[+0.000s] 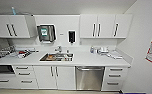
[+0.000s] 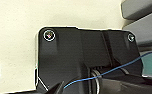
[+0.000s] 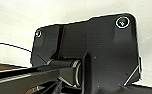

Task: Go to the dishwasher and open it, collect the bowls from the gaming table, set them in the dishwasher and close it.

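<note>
Here the dishwasher (image 1: 89, 78) sits shut in the lower run of white cabinets, under the white table (image 1: 92, 60) and just to the right of the double doors below the sink (image 1: 56, 57), with a stack of drawers (image 1: 114, 78) on its other side. Its front is brushed stainless steel, so it is likely stiff, smooth and rather slippery to press against; the sensible place to take hold is the horizontal bar handle (image 1: 89, 68) running across the top of the door, best near its middle so the pull stays even. I judge the door to be hinged low and fairly heavy, dropping outward once it passes its catch, so it wants a steady pull and some support on the way down. The wrist views give the robot's own dark plates against pale surfaces, and I cannot tell whether either tool is released or clenched. No bowls are to be seen on the table.
</note>
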